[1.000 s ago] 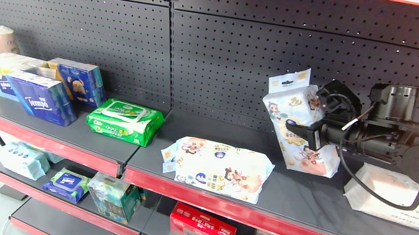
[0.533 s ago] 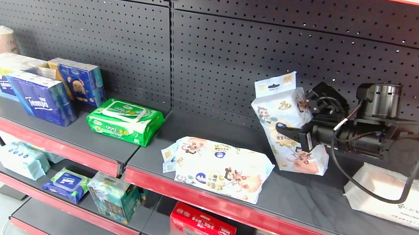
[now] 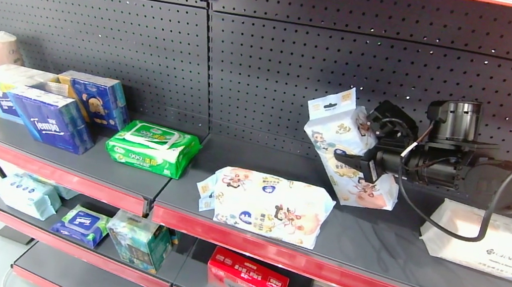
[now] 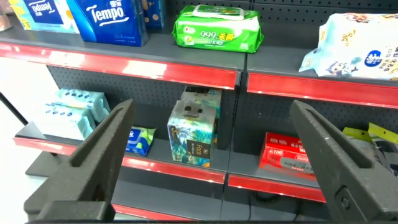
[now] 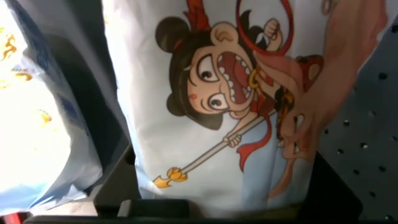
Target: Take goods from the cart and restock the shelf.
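Shelf [image 3: 371, 247] holding green wipes [image 3: 152, 148], right tool [image 3: 362, 146] clamping cartoon pack [image 3: 338, 130]

Black right gripper [image 3: 362, 141], silver cylinder [image 3: 457, 120] on wrist, looping black cable [image 3: 473, 240]

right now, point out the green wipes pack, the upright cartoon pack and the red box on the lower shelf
green wipes pack [image 3: 153, 148], head view, middle of its top face
upright cartoon pack [image 3: 337, 132], head view, upper front
red box [image 3: 248, 271], head view, red top face

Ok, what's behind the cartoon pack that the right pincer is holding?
The black pegboard back panel shows around the cartoon pack in the right pincer; the stretch straight behind it is covered.
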Controlling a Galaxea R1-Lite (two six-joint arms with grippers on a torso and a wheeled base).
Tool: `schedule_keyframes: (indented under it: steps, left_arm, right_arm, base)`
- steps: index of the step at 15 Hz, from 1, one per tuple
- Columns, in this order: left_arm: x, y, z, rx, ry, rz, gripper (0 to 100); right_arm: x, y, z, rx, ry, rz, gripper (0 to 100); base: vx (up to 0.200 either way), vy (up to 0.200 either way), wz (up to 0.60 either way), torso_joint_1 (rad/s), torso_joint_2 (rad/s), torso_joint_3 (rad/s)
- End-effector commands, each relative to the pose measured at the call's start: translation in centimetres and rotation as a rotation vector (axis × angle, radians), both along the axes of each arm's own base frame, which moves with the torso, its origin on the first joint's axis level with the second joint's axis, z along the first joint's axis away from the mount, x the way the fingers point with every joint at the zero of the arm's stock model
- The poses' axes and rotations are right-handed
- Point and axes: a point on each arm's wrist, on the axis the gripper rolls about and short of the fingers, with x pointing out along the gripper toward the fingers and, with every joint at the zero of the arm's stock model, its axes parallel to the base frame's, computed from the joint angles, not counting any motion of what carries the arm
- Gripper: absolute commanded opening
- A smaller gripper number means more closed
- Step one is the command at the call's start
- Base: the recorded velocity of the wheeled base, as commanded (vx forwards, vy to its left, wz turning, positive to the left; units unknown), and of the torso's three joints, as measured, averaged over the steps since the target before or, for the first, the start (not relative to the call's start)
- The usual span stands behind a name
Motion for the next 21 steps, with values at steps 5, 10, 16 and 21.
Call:
schedule_keyframes:
  steps: [5, 10, 16, 21]
  left_arm:
    - [0.0, 0.0, 0.0, 0.0, 0.0, 0.0, 100]
    - [0.0, 0.0, 0.0, 0.0, 0.0, 0.0, 100]
    - [0.0, 0.0, 0.0, 0.0, 0.0, 0.0, 100]
    - [0.0, 0.0, 0.0, 0.0, 0.0, 0.001, 100]
  right_arm:
    - [0.5, 0.6, 0.3, -0.015, -0.032, 0.026, 0]
    - [0.8, 1.0, -0.9, -0.041, -0.014, 0.057, 0]
    - [1.6, 0.6, -1.0, -0.053, -0.038, 0.086, 0]
    - [1.3, 0.7, -1.5, -0.057, -0.02, 0.093, 100]
  base:
    - [0.0, 0.0, 0.0, 0.0, 0.0, 0.0]
    - [0.0, 0.0, 0.0, 0.0, 0.0, 0.0]
    - [0.0, 0.0, 0.0, 0.0, 0.0, 0.0]
    - [0.0, 0.0, 0.0, 0.0, 0.0, 0.0]
